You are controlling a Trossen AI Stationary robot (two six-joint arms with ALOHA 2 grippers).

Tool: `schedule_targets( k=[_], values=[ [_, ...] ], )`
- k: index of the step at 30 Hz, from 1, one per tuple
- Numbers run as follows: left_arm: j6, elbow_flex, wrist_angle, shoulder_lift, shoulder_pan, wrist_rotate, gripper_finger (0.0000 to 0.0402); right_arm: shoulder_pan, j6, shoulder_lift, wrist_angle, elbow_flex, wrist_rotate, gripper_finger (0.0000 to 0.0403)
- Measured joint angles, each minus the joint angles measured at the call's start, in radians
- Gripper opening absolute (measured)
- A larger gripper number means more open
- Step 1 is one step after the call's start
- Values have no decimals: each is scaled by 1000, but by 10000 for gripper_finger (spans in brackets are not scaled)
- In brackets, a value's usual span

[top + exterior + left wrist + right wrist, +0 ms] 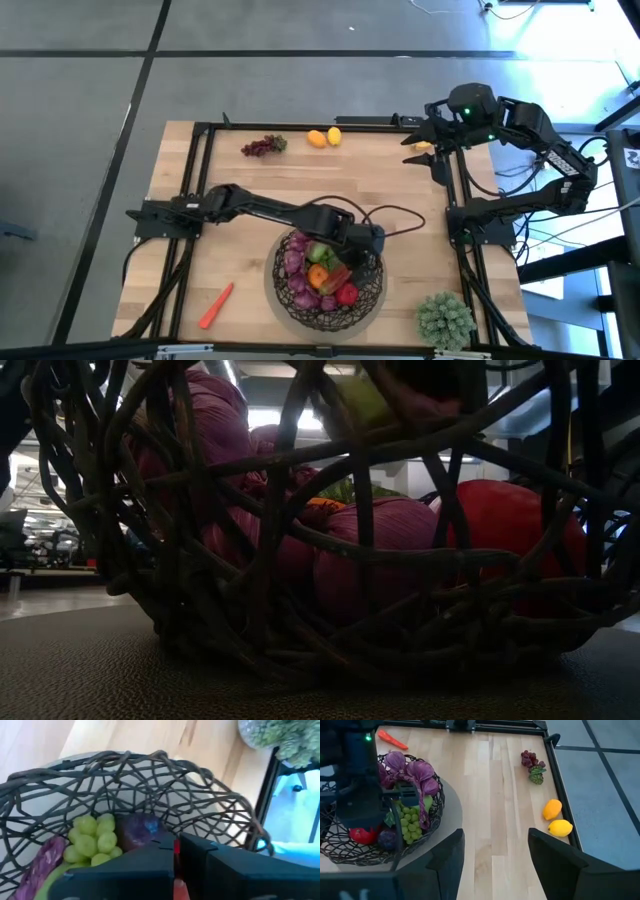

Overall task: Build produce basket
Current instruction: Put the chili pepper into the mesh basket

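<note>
The dark woven wire basket stands near the table's front edge and holds green grapes, purple pieces and red pieces. My left gripper reaches down into the basket, fingers nearly together, with something red between them. My right gripper hangs open and empty above the table's far right corner. On the table lie a purple grape bunch, an orange, a lemon and a carrot. My left gripper has a red piece in the narrow gap between its two fingers, inside the basket above the other produce. The fingers come slanting down from the table's left. They hide the rest of the piece, so which fruit it is cannot be told.
A pale green spiky plant stands at the near right corner, close to the basket. A black frame runs around the table top. Bare wood lies between the basket and the far fruits.
</note>
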Motion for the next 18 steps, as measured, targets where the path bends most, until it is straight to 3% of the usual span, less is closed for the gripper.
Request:
schedule_targets(
  k=[18],
  values=[
    [5, -5, 26, 66, -3, 35, 0, 0, -16, 0, 0, 0, 0, 211]
  ],
)
